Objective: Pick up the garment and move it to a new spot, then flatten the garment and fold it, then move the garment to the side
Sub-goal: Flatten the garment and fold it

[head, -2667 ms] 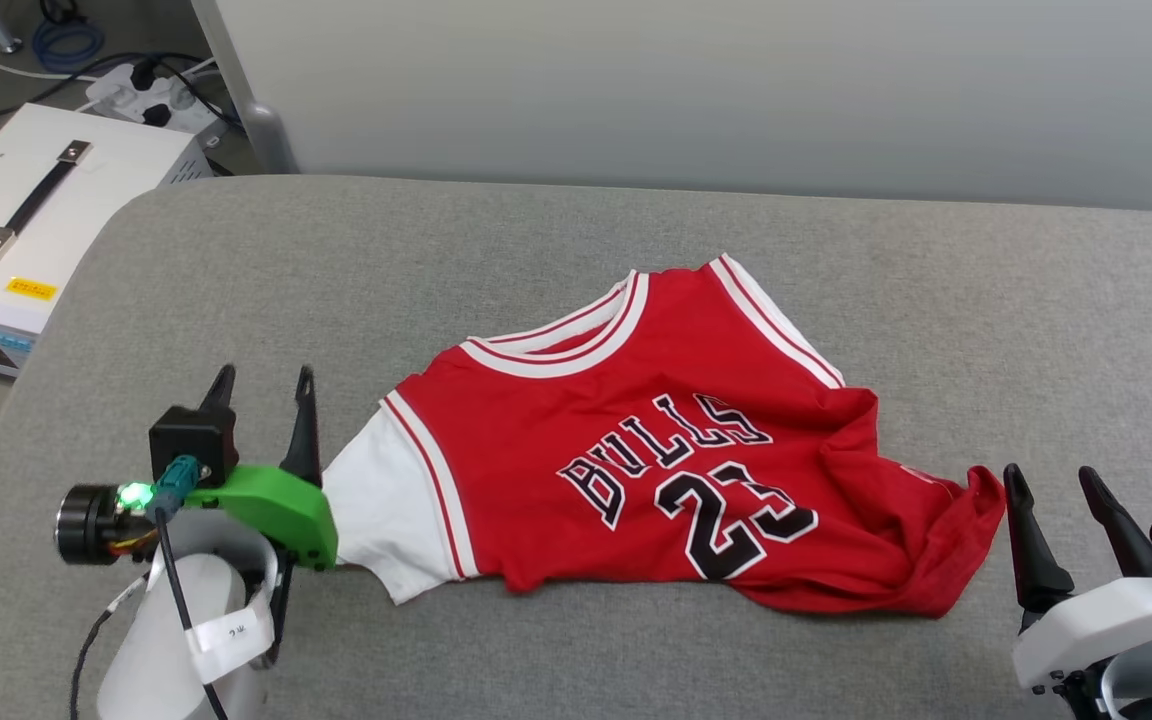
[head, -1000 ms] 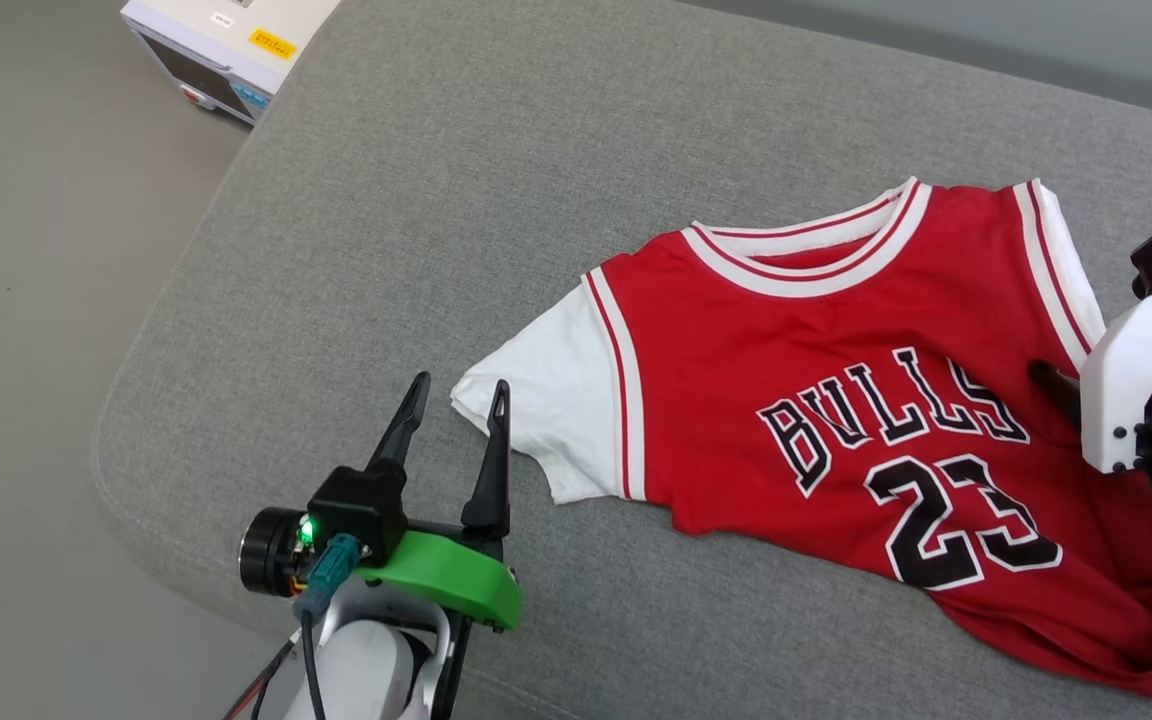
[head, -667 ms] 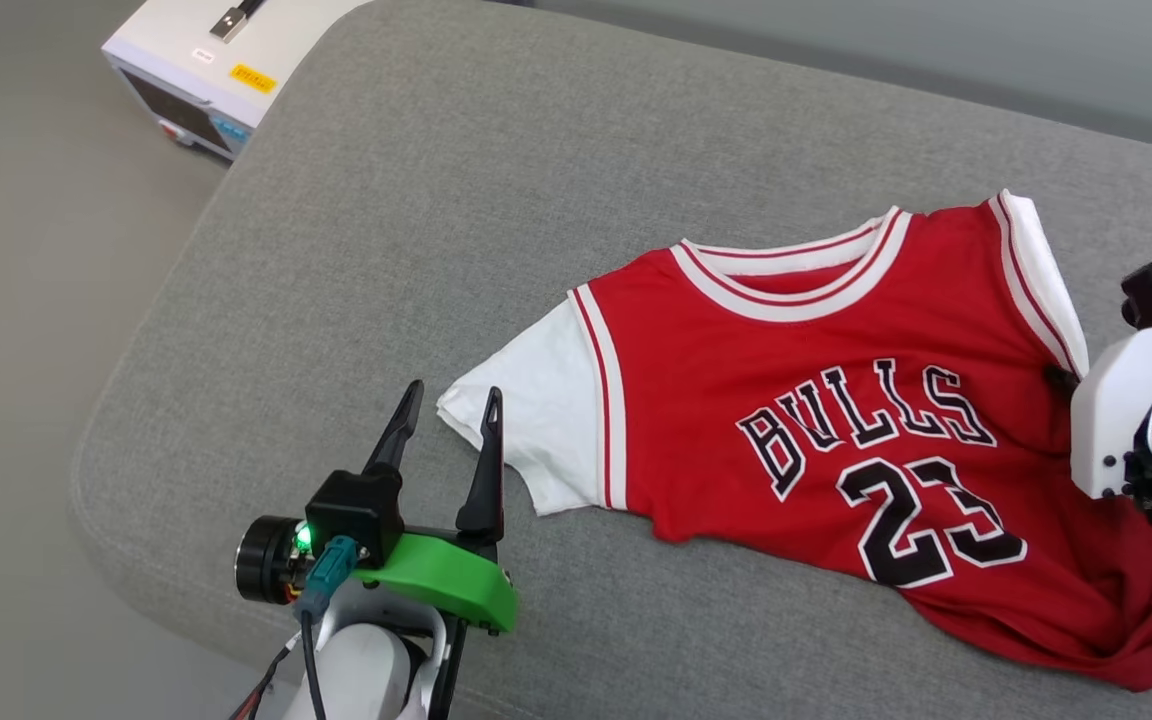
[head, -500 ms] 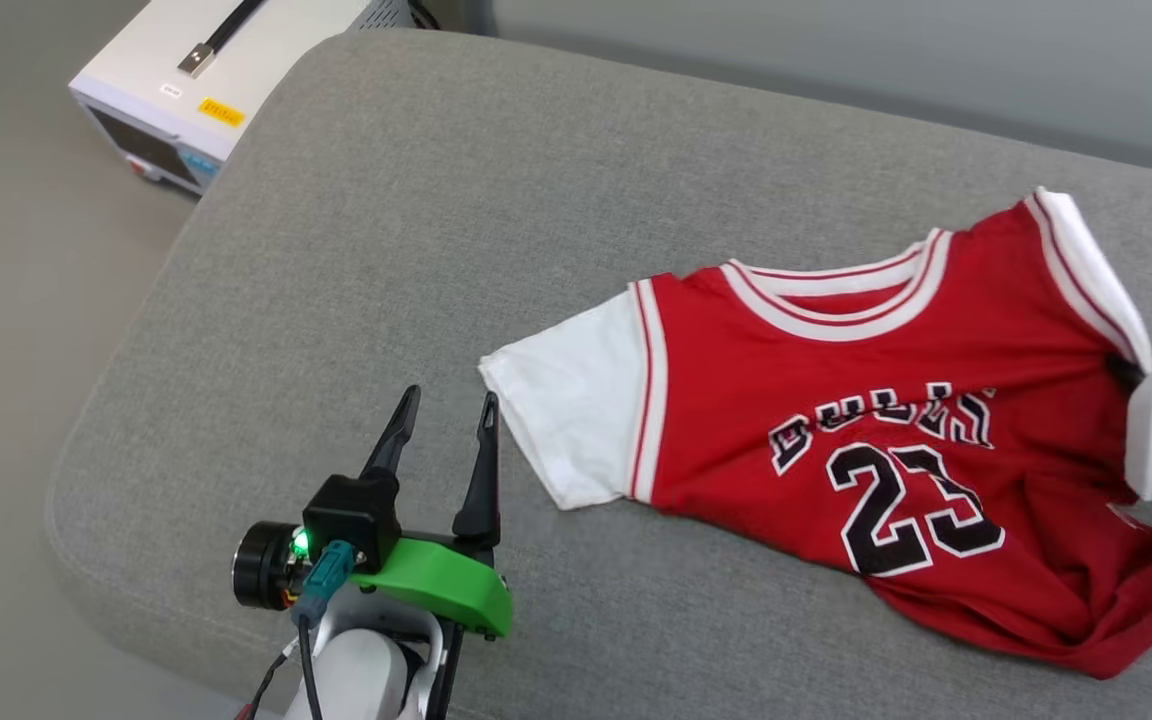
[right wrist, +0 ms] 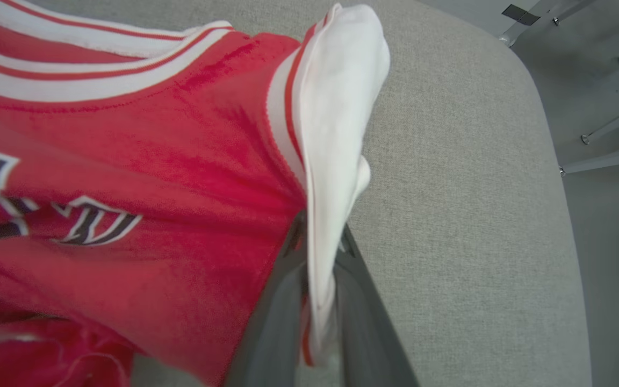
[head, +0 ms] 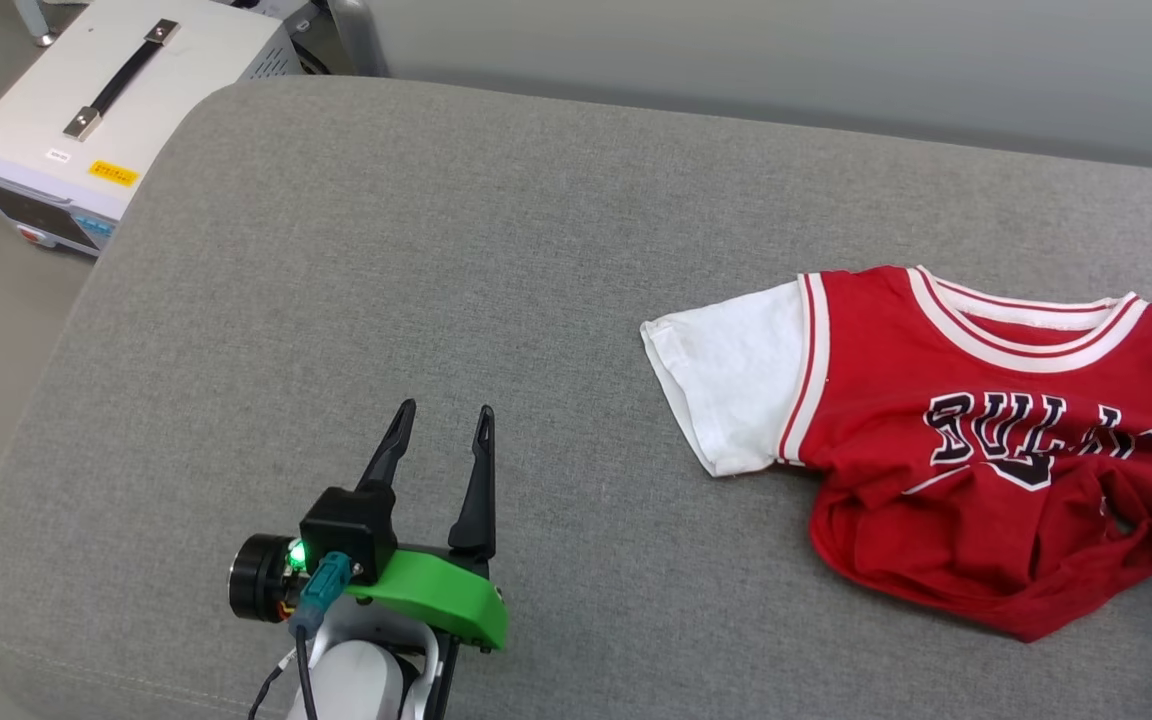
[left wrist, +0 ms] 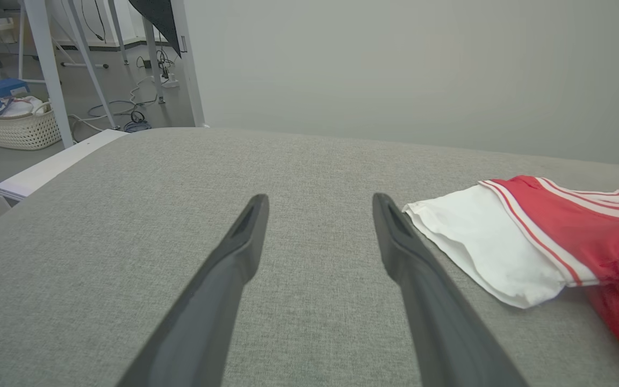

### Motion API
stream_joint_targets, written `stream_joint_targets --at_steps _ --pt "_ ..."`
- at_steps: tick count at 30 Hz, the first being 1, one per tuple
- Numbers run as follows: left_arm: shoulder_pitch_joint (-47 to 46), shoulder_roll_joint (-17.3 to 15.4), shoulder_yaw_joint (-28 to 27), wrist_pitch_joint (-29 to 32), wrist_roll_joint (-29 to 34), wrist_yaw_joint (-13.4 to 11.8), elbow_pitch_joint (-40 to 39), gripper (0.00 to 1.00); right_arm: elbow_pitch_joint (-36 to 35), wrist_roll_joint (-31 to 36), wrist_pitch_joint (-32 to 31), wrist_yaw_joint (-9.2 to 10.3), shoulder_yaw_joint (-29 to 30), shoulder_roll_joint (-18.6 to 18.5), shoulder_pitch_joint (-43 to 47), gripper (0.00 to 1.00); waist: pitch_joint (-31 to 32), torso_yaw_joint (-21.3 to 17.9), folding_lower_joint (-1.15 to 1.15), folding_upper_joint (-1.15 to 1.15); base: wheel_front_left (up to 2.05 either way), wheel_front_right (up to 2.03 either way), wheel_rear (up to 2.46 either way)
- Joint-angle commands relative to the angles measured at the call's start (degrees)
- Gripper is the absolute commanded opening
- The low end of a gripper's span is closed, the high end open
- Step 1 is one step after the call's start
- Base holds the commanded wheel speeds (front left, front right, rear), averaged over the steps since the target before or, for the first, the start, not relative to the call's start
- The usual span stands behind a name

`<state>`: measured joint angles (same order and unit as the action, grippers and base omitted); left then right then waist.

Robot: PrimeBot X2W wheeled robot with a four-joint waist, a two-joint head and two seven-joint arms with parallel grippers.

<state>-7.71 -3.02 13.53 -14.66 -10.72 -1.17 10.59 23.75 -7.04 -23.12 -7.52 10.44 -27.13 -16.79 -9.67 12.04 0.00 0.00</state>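
Though well apart, garment, white case.

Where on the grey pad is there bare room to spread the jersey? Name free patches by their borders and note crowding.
Widest bare patch: from the left and far edges of the pad to the left gripper and the white sleeve of the jersey. Crowded: the right side, under the bunched jersey.

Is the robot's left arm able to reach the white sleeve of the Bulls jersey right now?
Probably yes. The left gripper is open, and the white sleeve of the Bulls jersey lies flat a little to its right. Bare grey cushion lies between them, so nothing seems to block it.
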Motion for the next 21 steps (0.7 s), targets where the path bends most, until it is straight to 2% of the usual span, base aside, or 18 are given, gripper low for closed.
stream_joint_targets --at_steps 1,6,10,11,12,17,21 --pt "-0.7 0.1 0.1 -0.3 0.5 0.4 0.1 1.00 0.0 1.4 -0.3 0.03 0.2 1.3 0.6 0.00 -1.3 -0.2 0.00 0.00 0.00 0.00 0.00" --pt "-1.6 0.1 0.4 -0.3 0.7 0.7 0.8 1.00 2.6 3.1 -0.4 0.03 -1.6 3.2 -0.1 0.00 -2.3 0.2 0.00 0.00 0.00 0.00 0.00" --pt "-1.9 0.1 0.5 -0.3 0.7 0.9 1.2 1.00 5.6 3.4 0.2 0.03 -4.4 3.3 -1.4 0.00 -2.3 0.6 0.00 0.00 0.00 0.00 0.00" --pt "-1.8 0.1 0.7 -0.3 0.6 0.8 1.7 1.00 7.6 3.0 0.9 0.03 -5.9 3.3 -2.4 0.79 -1.7 0.7 0.00 0.00 0.00 0.00 0.00" --pt "-1.8 0.1 0.8 -0.3 0.5 0.8 1.8 1.00 8.0 2.9 1.1 0.03 -6.1 3.3 -2.7 1.00 -1.4 0.7 0.00 0.00 0.00 0.00 0.00" --pt "-1.1 0.1 0.5 -0.3 0.4 0.6 2.3 1.00 8.3 1.4 3.9 0.03 -7.3 3.4 -2.9 1.00 0.8 -0.7 0.00 0.00 0.00 0.00 0.00" --pt "-0.5 0.1 0.0 -0.3 0.4 0.7 2.4 1.00 5.2 -1.1 6.5 0.03 -7.8 3.7 -2.3 1.00 3.0 -2.7 0.00 0.00 0.00 0.00 0.00"
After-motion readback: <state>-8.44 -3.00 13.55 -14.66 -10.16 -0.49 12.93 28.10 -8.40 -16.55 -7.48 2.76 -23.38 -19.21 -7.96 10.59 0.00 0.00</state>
